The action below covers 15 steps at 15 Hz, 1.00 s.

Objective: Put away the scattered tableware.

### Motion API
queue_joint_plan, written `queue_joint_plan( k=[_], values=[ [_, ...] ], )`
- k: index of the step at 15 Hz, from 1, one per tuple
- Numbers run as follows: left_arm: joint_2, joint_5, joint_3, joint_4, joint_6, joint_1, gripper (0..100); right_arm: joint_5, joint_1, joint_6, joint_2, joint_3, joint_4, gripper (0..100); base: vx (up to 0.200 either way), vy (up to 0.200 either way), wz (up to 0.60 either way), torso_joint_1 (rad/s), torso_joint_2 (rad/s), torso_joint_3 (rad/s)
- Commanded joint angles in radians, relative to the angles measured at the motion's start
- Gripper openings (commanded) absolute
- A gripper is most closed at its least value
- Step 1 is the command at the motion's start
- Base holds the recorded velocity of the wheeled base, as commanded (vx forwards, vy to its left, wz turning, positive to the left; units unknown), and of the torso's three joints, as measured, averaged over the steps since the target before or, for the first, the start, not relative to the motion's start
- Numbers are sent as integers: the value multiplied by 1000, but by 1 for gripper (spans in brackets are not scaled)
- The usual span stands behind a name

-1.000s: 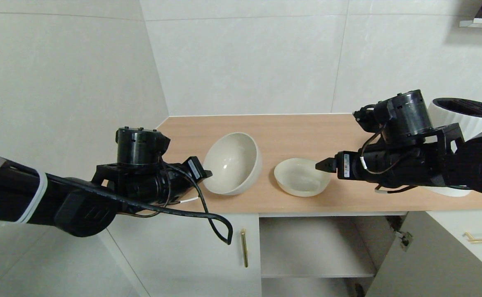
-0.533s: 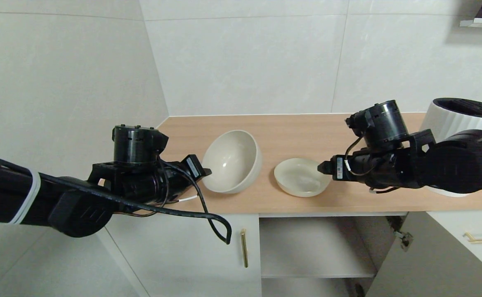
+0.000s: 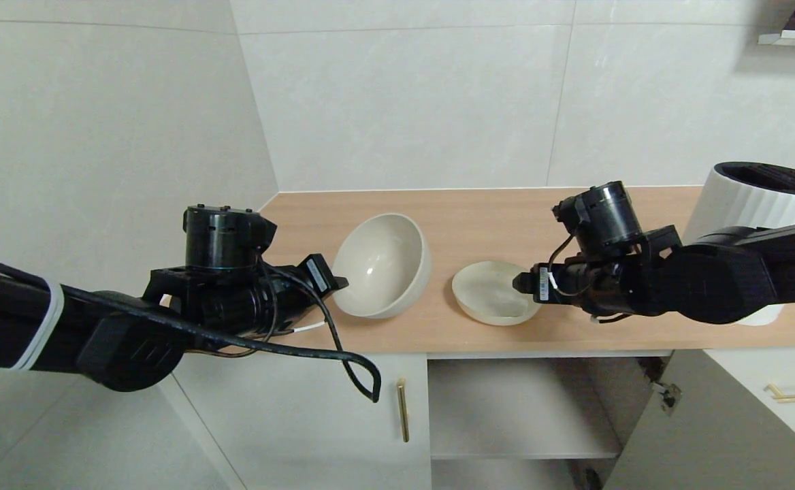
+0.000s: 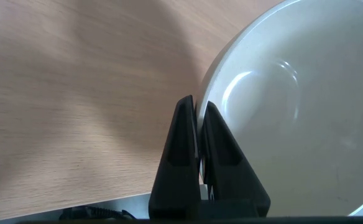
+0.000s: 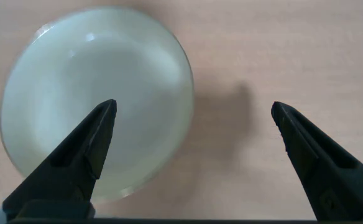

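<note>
Cream dish (image 3: 494, 294) at the countertop (image 3: 493, 218) front edge: right gripper (image 5: 192, 106), jaws apart, has lowered astride its rim, ready to close. Left gripper (image 4: 197, 121) stays clamped on the tilted bowl (image 3: 384, 265).

A cream ceramic bowl (image 3: 384, 267) sits on the left part of the wooden countertop (image 3: 493, 218). It is tipped up on its side so its glossy inside faces left and forward, and its rim is pinched between the closed fingers of the left gripper (image 4: 197, 109). A small, shallow, pale translucent dish (image 3: 496, 292) rests upright and flat near the countertop's front edge, about midway along it.
</note>
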State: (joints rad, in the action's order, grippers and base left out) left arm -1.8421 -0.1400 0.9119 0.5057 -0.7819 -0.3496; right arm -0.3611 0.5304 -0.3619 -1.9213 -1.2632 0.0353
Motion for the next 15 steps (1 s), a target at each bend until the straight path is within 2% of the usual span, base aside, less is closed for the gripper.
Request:
queue_joint_plan(
  k=[1,10,11,15],
  values=[
    [3,0,-1,0,0,0,0,-18,11,0,-38,1,15,100,0,0,0,0,0,0],
    [6,0,-1,0,1,0,0,-22,11,0,-59,-2,17,100,0,0,0,0,0,0],
    [6,-1,-1,0,1,0,0,-22,11,0,-61,-2,17,0,0,0,0,0,0,0],
    [6,-1,-1,0,1,0,0,-22,11,-2,-58,-2,17,0,0,0,0,0,0,0]
  ],
)
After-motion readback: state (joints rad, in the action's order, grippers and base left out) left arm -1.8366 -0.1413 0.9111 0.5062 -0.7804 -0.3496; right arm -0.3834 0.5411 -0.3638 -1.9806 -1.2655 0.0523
